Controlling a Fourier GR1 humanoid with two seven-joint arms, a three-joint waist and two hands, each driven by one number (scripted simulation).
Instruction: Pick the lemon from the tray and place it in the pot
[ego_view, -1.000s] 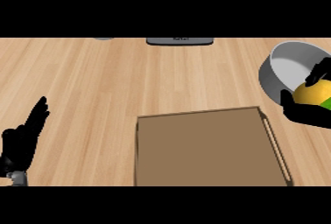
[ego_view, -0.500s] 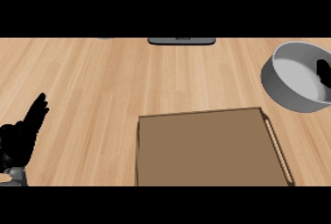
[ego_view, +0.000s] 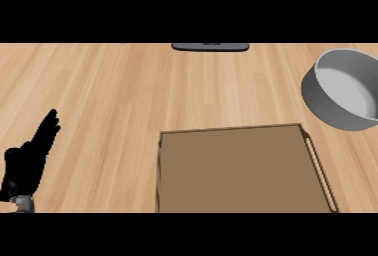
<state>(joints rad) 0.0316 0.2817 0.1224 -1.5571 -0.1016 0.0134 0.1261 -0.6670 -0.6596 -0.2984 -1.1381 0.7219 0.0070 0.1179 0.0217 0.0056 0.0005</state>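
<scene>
A grey pot (ego_view: 343, 92) stands at the right edge of the wooden counter; the part of its inside that shows holds no lemon. No lemon is visible anywhere. A brown tray (ego_view: 240, 170) lies at the lower middle with nothing on it. My left hand (ego_view: 28, 162) rests open at the lower left, fingers pointing up. My right hand is out of view.
A dark flat object (ego_view: 210, 46) lies at the counter's far edge, top centre. Bare wooden counter (ego_view: 148, 90) stretches between the tray, the pot and my left hand.
One second ago my right hand held the lemon at the pot's rim. Half a second ago only a bit of that hand showed over the pot. Now hand and lemon are both gone from view.
</scene>
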